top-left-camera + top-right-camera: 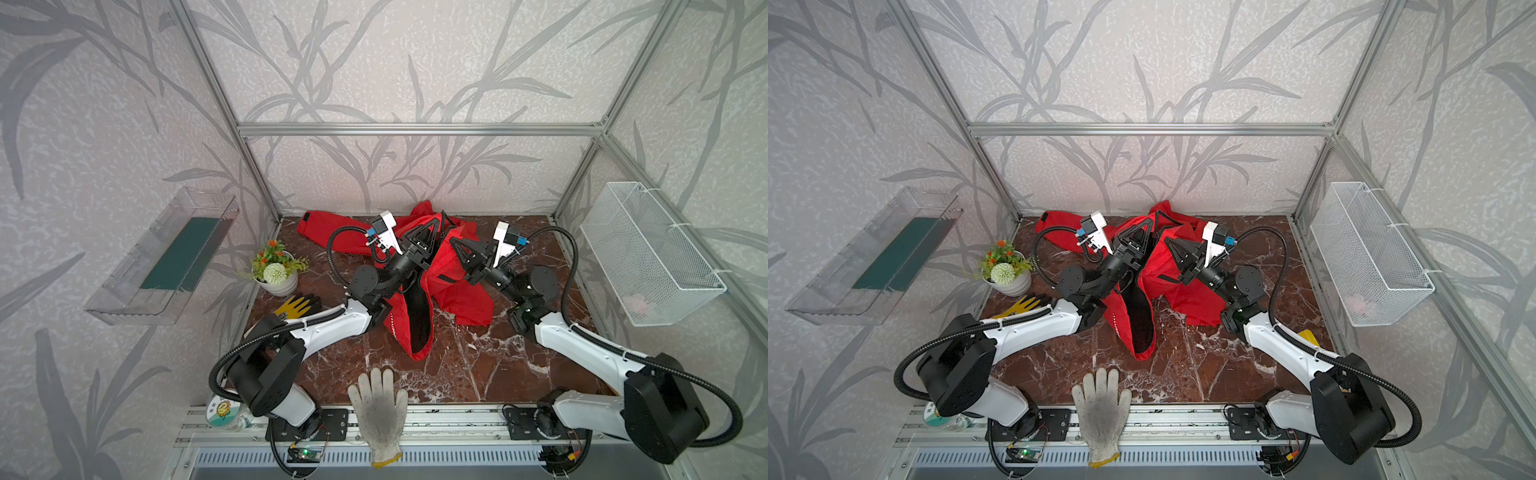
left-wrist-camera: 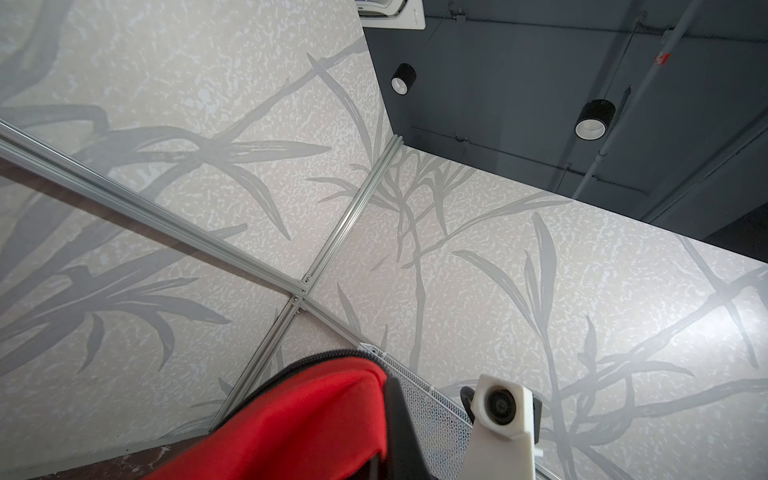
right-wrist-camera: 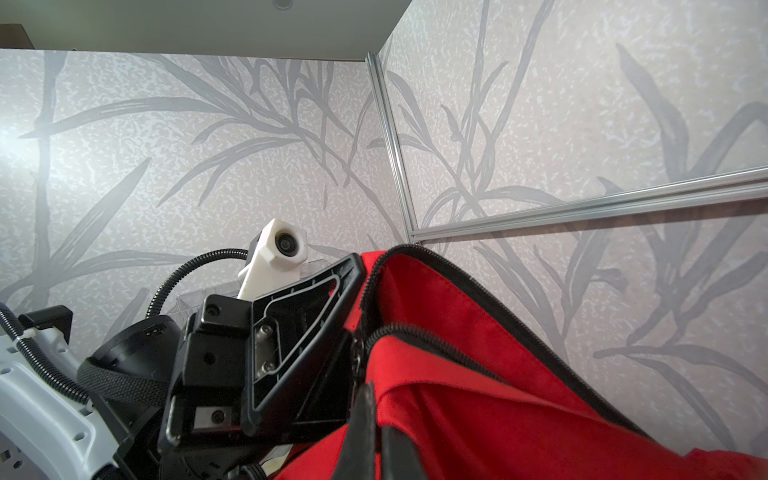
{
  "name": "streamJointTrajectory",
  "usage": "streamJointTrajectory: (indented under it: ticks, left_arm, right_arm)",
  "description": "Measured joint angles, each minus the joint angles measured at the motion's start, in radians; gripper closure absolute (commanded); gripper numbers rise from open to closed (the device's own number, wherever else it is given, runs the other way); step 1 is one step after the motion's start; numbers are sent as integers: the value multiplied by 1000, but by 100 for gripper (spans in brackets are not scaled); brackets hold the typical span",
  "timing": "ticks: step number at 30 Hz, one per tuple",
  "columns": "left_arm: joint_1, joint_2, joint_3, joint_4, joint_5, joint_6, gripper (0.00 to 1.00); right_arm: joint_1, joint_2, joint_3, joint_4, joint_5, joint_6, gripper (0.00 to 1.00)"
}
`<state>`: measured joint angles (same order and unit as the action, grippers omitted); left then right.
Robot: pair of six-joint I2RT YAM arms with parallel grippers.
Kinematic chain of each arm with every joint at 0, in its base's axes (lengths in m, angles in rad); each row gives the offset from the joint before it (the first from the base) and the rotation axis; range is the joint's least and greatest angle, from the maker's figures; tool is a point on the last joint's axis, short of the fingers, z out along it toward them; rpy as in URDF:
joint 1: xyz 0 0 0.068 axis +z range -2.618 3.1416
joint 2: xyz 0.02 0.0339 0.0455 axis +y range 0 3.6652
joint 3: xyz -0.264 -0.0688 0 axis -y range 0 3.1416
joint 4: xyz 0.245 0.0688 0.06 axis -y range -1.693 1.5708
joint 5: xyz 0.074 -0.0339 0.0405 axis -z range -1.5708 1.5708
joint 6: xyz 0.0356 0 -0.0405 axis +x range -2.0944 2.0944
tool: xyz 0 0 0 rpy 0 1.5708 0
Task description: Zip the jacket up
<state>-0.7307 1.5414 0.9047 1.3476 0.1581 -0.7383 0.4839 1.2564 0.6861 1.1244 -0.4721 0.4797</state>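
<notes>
The jacket lies crumpled on the far half of the marble table, between the two arms, and its middle stands up off the surface in a peak. The left gripper points upward at that peak, its jaws pressed together on a fold of the red cloth. The right gripper, just beside it, is clamped tight on the jacket too — whether the two grippers touch each other cannot be told. In the right wrist view a black zipper runs along the red edge close to the left gripper's finger, with a second line of teeth arching above it. Below the grippers the jacket trails toward the near edge and gapes open (the black lining shows inside), while one sleeve stretches toward the back left corner. A white glove drapes over the front rail, well apart from the jacket. A yellow-and-black glove lies by the left arm — just in front of a flower pot. A wire basket hangs on the right wall.
</notes>
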Motion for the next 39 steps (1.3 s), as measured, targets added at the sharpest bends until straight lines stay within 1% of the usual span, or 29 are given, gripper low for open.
streamJointTrajectory:
  ticks: [20,34,39]
  left_arm:
    - [-2,7,-1,0,0,-14,100]
    - [-2,7,-11,9,-12,-14,100]
    - [-6,7,-9,9,-11,8,100]
  right_arm:
    - [0,0,9,0,-1,5,100]
    - [0,0,20,-1,-4,32,100]
    - [0,-3,19,0,4,49,100]
